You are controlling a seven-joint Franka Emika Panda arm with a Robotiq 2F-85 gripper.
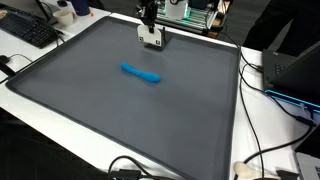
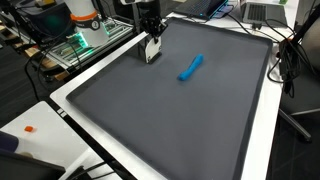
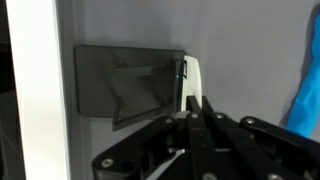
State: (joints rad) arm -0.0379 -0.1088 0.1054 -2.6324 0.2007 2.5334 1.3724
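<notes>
A wide dark grey mat (image 1: 130, 110) fills the middle of both exterior views, lying on a white table (image 1: 275, 125) whose bare edge frames it. A black keyboard (image 1: 28, 30) sits at the upper left of an exterior view, and black cables (image 1: 272, 152) trail across the lower right. In an exterior view, a green-lit equipment rack (image 2: 75, 45) stands at the upper left, a laptop (image 2: 262, 12) at the upper right, and dark floor (image 2: 303, 112) runs down the right edge.

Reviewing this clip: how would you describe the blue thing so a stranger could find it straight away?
A white table carries a large dark grey mat that fills most of both exterior views. Near the mat's middle lies a slim blue stick, flat and apart from the gripper at the mat's edge. It is the only blue thing on the mat.
</notes>
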